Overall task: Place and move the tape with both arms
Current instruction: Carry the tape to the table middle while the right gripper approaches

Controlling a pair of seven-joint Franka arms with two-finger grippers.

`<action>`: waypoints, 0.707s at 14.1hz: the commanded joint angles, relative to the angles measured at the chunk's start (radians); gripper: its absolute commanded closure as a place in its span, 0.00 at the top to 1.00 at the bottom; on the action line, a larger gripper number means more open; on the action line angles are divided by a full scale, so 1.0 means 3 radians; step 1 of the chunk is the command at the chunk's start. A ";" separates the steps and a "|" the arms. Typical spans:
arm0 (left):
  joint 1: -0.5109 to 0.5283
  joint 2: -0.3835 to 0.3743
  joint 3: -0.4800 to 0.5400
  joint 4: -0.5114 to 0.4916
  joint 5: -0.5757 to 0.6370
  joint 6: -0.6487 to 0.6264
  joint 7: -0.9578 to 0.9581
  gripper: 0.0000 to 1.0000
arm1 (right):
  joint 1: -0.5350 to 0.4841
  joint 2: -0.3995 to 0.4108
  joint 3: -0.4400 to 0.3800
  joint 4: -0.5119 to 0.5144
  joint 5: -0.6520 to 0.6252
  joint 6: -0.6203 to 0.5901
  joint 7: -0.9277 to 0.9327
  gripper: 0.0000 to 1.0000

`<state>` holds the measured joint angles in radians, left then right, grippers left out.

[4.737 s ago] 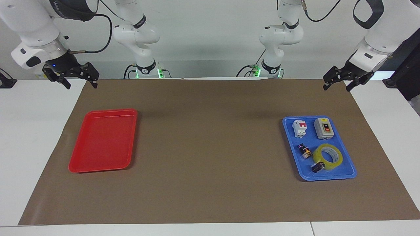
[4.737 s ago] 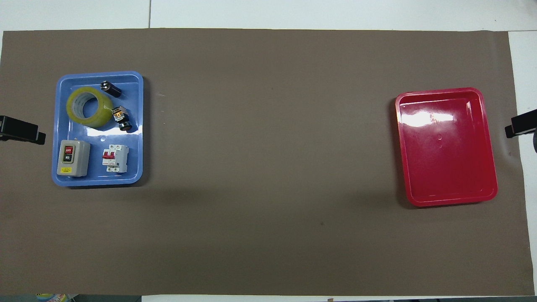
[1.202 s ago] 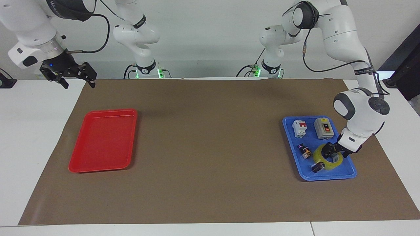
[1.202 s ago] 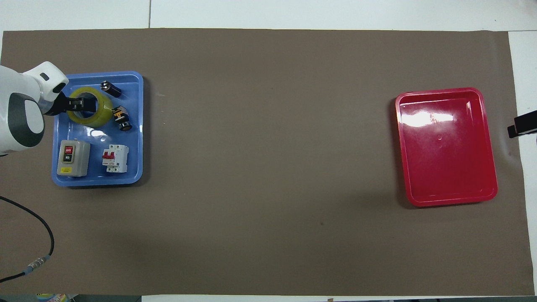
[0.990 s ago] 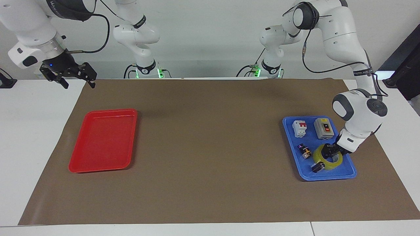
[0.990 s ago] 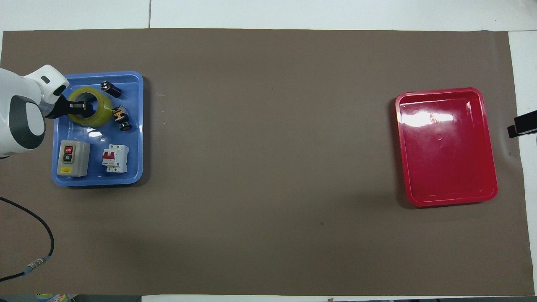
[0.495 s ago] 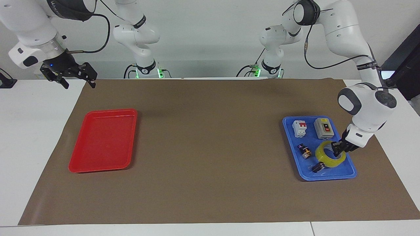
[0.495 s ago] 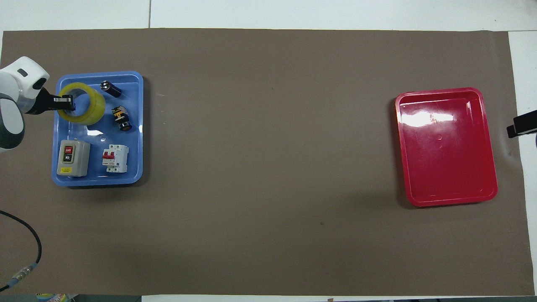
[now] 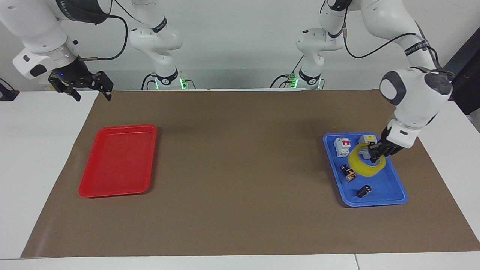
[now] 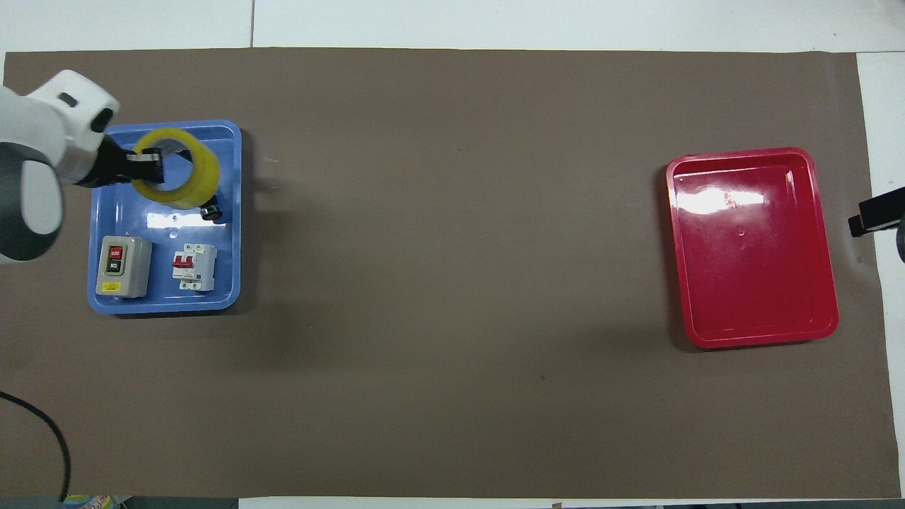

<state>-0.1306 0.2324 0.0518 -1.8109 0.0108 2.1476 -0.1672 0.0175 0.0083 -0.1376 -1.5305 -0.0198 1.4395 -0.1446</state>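
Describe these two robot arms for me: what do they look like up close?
Both arms are bulky and white, built from rounded tube sections with dark grey caps at the joints. Thin black cables loop along them, and green lights glow at their bases. Each ends in a small black two-fingered claw: the left claw, the right claw. The right arm carries dark lettering near its top.

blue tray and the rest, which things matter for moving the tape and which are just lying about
Job: tape, held up by the left gripper; right gripper, waiting.

Lying about: blue tray, red tray, circuit breaker, switch box, small connectors.
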 commanded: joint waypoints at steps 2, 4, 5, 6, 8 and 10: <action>-0.0713 0.0140 0.0037 -0.0146 0.0163 0.0367 -0.0980 0.00 | -0.0022 -0.0058 0.0014 -0.0042 0.0025 -0.0048 -0.0029 1.00; -0.1082 0.0293 0.0037 -0.0120 0.0169 0.0475 -0.1338 0.00 | -0.0028 -0.0053 0.0014 -0.0042 0.0025 -0.0043 -0.0044 1.00; -0.1276 0.0411 0.0047 -0.0069 0.0189 0.0491 -0.1583 0.00 | -0.0038 -0.0064 0.0014 -0.0047 0.0030 -0.0078 -0.0085 1.00; -0.1435 0.0508 0.0047 0.0017 0.0194 0.0496 -0.1803 0.00 | -0.0008 -0.0069 0.0014 -0.0047 0.0030 -0.0119 -0.0111 1.00; -0.1675 0.0545 0.0047 0.0049 0.0194 0.0491 -0.1994 0.00 | 0.0003 -0.0069 0.0014 -0.0047 0.0035 -0.0109 -0.0111 1.00; -0.1845 0.0590 0.0032 0.0044 0.0194 0.0592 -0.2101 0.00 | 0.0003 -0.0185 0.0014 -0.0311 0.0041 -0.0054 -0.0086 1.00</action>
<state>-0.6422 0.3981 0.0442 -1.8163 0.0420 2.2998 -0.7542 0.0233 0.0033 -0.1353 -1.5386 -0.0191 1.4115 -0.1471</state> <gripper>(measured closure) 0.784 0.000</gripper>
